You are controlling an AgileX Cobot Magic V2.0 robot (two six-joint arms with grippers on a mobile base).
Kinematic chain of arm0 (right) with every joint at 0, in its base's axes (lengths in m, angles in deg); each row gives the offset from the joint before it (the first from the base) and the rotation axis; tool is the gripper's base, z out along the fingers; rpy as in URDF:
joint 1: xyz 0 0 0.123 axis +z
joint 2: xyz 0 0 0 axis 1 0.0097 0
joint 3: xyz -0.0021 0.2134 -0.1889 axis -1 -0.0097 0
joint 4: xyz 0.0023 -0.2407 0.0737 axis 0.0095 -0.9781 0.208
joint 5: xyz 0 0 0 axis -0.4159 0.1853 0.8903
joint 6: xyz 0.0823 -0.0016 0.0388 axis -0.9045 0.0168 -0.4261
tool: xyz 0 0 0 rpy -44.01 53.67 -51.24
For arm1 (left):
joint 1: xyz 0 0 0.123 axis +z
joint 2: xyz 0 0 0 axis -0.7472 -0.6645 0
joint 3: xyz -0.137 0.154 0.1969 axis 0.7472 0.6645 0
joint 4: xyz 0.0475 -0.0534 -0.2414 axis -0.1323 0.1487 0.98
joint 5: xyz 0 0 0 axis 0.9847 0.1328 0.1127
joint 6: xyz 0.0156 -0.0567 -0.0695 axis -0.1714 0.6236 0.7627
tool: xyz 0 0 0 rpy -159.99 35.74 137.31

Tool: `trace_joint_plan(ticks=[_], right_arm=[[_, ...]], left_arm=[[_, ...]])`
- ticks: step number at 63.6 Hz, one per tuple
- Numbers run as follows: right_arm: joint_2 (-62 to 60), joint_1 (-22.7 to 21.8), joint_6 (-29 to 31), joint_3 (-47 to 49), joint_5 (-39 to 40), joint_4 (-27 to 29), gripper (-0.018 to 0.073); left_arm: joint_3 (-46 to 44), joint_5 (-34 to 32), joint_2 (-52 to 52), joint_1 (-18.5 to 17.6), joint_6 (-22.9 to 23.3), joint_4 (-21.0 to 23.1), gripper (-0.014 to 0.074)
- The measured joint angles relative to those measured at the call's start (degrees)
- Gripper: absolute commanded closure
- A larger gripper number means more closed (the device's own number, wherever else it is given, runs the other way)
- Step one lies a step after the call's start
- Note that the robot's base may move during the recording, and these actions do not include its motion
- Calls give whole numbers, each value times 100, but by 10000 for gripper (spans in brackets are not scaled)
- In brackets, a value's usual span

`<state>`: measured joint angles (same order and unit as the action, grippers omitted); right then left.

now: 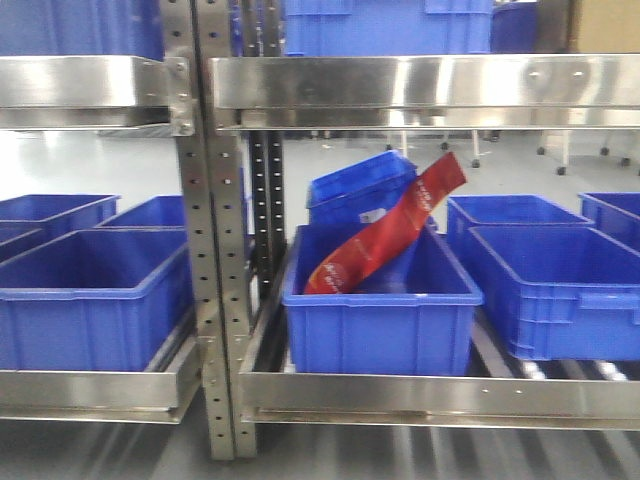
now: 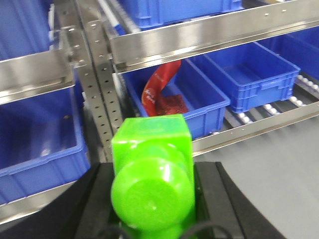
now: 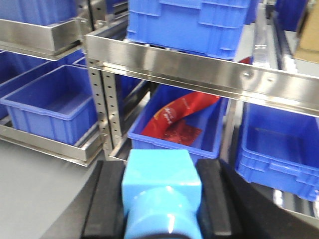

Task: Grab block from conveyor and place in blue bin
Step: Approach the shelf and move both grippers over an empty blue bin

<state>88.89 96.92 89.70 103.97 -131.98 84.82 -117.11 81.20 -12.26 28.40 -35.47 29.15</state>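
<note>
Right claw [image 3: 160, 201] is clamping the block [image 3: 160, 174], left claw [image 2: 152, 201] is gripping a green block [image 2: 151, 149], both facing the blue bin [image 1: 380, 335] holding a red packet [image 1: 385, 240].

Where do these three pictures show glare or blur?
Front-facing view: bright glare on the steel shelf rail, whole frame slightly soft. Left wrist view: the green block, close to the lens, is blurred, with a small highlight. Right wrist view: the light blue block is soft at its lower edge; the rail above glares.

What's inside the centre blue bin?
The centre blue bin holds a long red packet leaning over its rim, plus a flat red crinkled piece. The floor beneath them is hidden.
</note>
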Motion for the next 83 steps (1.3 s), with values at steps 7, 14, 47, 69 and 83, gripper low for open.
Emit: trace_joint_plan(ticks=[7,14,47,69,83], right_arm=[[0,0,0,0,0,0,722],[0,0,0,0,0,0,722],[0,0,0,0,0,0,722],[0,0,0,0,0,0,722],[0,0,0,0,0,0,722]], left_arm=[[0,0,0,0,0,-11,707],[0,0,0,0,0,-11,707],[0,0,0,0,0,-11,707],[0,0,0,0,0,-11,707],[0,0,0,0,0,-11,707]])
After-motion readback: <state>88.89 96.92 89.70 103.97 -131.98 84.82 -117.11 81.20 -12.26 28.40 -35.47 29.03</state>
